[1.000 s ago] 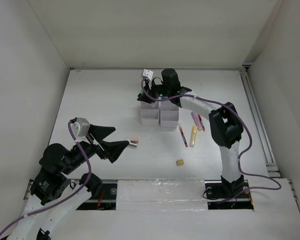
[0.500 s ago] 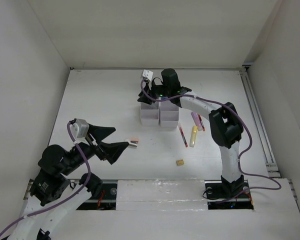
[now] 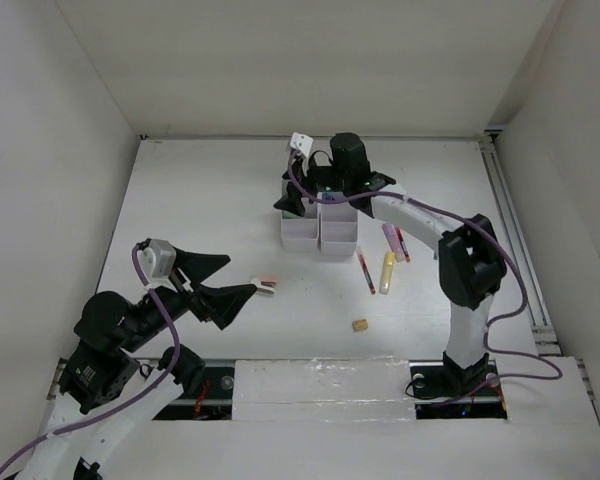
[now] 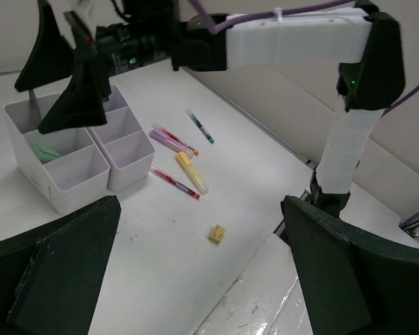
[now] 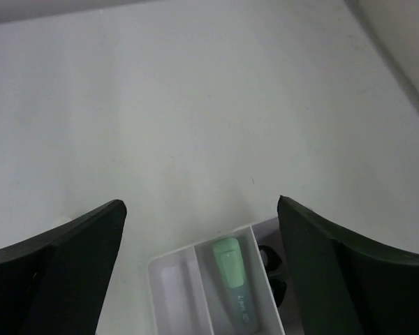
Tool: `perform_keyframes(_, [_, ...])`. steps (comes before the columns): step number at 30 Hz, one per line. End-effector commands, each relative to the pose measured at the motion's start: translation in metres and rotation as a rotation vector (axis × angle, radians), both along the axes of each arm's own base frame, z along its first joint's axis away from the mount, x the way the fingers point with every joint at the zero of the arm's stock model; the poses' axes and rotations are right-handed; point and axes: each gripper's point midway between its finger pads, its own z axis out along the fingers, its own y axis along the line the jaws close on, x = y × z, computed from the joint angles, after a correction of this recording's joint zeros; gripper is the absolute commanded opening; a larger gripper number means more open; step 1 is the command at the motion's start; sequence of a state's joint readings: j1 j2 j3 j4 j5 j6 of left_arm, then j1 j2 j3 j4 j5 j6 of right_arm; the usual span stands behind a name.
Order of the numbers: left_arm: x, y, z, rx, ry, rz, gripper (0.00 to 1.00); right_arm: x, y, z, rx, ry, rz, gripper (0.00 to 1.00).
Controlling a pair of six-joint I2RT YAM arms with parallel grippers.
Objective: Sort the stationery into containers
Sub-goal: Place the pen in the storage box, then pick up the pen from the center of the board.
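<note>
The white containers (image 3: 318,232) stand mid-table. My right gripper (image 3: 323,200) hovers open over their far end, nothing between its fingers. Straight below it in the right wrist view, a green highlighter (image 5: 234,287) lies in a compartment of the containers (image 5: 169,279), with black scissors handles (image 5: 272,273) in the compartment beside it. My left gripper (image 3: 242,277) is open above the table, close to the white-pink stapler (image 3: 266,286). A tan eraser (image 4: 216,233), a yellow highlighter (image 4: 193,172), red pens (image 4: 175,182) and a pink highlighter (image 4: 167,142) lie loose to the right of the containers (image 4: 75,183).
A thin teal-tipped pen (image 4: 200,125) lies beyond the pink highlighter. The right arm's upright link (image 3: 470,300) rises near the table's front right. White walls close the table on three sides, and a rail (image 3: 515,240) runs along its right edge.
The right gripper's jaws have spread apart over the containers, and its arm has shifted slightly right. The left arm has barely moved.
</note>
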State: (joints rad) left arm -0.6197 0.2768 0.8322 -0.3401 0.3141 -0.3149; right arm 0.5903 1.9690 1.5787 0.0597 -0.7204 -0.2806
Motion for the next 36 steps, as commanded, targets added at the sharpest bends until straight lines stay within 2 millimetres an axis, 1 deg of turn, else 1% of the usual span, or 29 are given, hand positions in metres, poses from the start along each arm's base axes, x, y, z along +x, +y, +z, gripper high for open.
perform_keyframes(1, [0.003, 0.005, 0.014, -0.036, -0.049, 0.032, 1.00, -0.019, -0.008, 0.102, 0.142, -0.142, -0.062, 0.97])
perform_keyframes(2, [0.006, 0.004, 0.010, -0.025, -0.033, 0.043, 1.00, -0.020, -0.014, 0.104, 0.152, -0.124, -0.103, 1.00])
perform_keyframes(3, [0.010, 0.007, 0.010, -0.027, -0.031, 0.068, 1.00, -0.027, -0.025, 0.130, 0.202, -0.116, -0.159, 1.00])
perform_keyframes(5, [0.021, 0.006, 0.002, -0.017, 0.024, 0.104, 1.00, -0.002, -0.060, 0.150, 0.257, -0.098, -0.454, 1.00])
perform_keyframes(6, [0.027, 0.006, -0.003, -0.002, 0.045, 0.125, 1.00, -0.006, -0.081, 0.166, 0.307, -0.083, -0.573, 1.00])
perform_keyframes(7, [0.034, 0.008, -0.003, -0.006, 0.063, 0.157, 1.00, -0.005, -0.100, 0.161, 0.334, 0.015, -0.705, 1.00])
perform_keyframes(8, [0.045, 0.004, -0.010, 0.028, 0.104, 0.176, 1.00, 0.006, -0.135, 0.159, 0.346, 0.036, -0.918, 1.00])
perform_keyframes(9, [0.052, 0.003, -0.017, 0.047, 0.146, 0.197, 1.00, 0.002, -0.153, 0.159, 0.349, 0.067, -1.007, 1.00])
perform_keyframes(10, [0.061, 0.004, -0.020, 0.057, 0.181, 0.242, 1.00, -0.009, -0.173, 0.170, 0.404, 0.118, -1.088, 1.00])
perform_keyframes(11, [0.076, -0.002, -0.034, 0.103, 0.248, 0.266, 1.00, -0.017, -0.199, 0.155, 0.346, 0.153, -1.218, 1.00])
perform_keyframes(14, [0.094, -0.020, -0.042, 0.110, 0.354, 0.264, 1.00, -0.053, -0.244, 0.160, 0.368, 0.176, -1.335, 1.00])
perform_keyframes(16, [0.105, -0.036, -0.038, 0.092, 0.380, 0.234, 1.00, -0.079, -0.284, 0.180, 0.451, 0.144, -1.445, 1.00])
perform_keyframes(17, [0.110, -0.045, -0.041, 0.090, 0.410, 0.218, 1.00, -0.091, -0.299, 0.177, 0.449, 0.158, -1.490, 1.00])
perform_keyframes(18, [0.121, -0.057, -0.059, 0.109, 0.481, 0.212, 1.00, -0.101, -0.317, 0.180, 0.464, 0.147, -1.554, 1.00])
perform_keyframes(19, [0.129, -0.064, -0.058, 0.094, 0.492, 0.214, 1.00, -0.112, -0.328, 0.183, 0.479, 0.145, -1.580, 1.00])
perform_keyframes(20, [0.136, -0.069, -0.059, 0.085, 0.503, 0.216, 1.00, -0.132, -0.345, 0.202, 0.554, 0.136, -1.585, 1.00])
perform_keyframes(21, [0.127, -0.089, -0.064, 0.122, 0.494, 0.226, 1.00, -0.142, -0.355, 0.201, 0.553, 0.139, -1.599, 1.00])
perform_keyframes(22, [0.127, -0.116, -0.057, 0.140, 0.476, 0.252, 1.00, -0.152, -0.362, 0.210, 0.590, 0.134, -1.591, 1.00])
perform_keyframes(23, [0.113, -0.137, -0.064, 0.223, 0.468, 0.281, 1.00, -0.166, -0.372, 0.221, 0.650, 0.126, -1.578, 1.00])
perform_keyframes(24, [0.112, -0.148, -0.064, 0.282, 0.429, 0.389, 1.00, -0.172, -0.379, 0.228, 0.672, 0.112, -1.579, 1.00])
perform_keyframes(25, [0.099, -0.187, -0.102, 0.436, 0.461, 0.378, 1.00, -0.177, -0.383, 0.229, 0.657, 0.106, -1.580, 1.00])
perform_keyframes(26, [0.099, -0.203, -0.081, 0.416, 0.486, 0.402, 1.00, -0.179, -0.384, 0.230, 0.652, 0.106, -1.582, 1.00])
perform_keyframes(27, [0.100, -0.217, -0.085, 0.436, 0.487, 0.397, 1.00, -0.187, -0.390, 0.239, 0.675, 0.103, -1.576, 1.00])
perform_keyframes(28, [0.104, -0.232, -0.109, 0.495, 0.486, 0.412, 1.00, -0.193, -0.394, 0.239, 0.665, 0.105, -1.578, 1.00])
perform_keyframes(29, [0.105, -0.253, -0.105, 0.446, 0.500, 0.381, 1.00, -0.197, -0.397, 0.241, 0.674, 0.104, -1.576, 1.00])
perform_keyframes(31, [0.103, -0.278, -0.116, 0.450, 0.522, 0.317, 1.00, -0.208, -0.405, 0.245, 0.697, 0.100, -1.571, 1.00])
perform_keyframes(32, [0.105, -0.291, -0.135, 0.483, 0.528, 0.303, 1.00, -0.212, -0.410, 0.242, 0.689, 0.098, -1.585, 1.00])
perform_keyframes(33, [0.108, -0.306, -0.128, 0.453, 0.528, 0.286, 1.00, -0.218, -0.417, 0.245, 0.707, 0.089, -1.602, 1.00])
perform_keyframes(36, [0.118, -0.335, -0.150, 0.492, 0.526, 0.288, 1.00, -0.232, -0.423, 0.252, 0.753, 0.089, -1.566, 1.00])
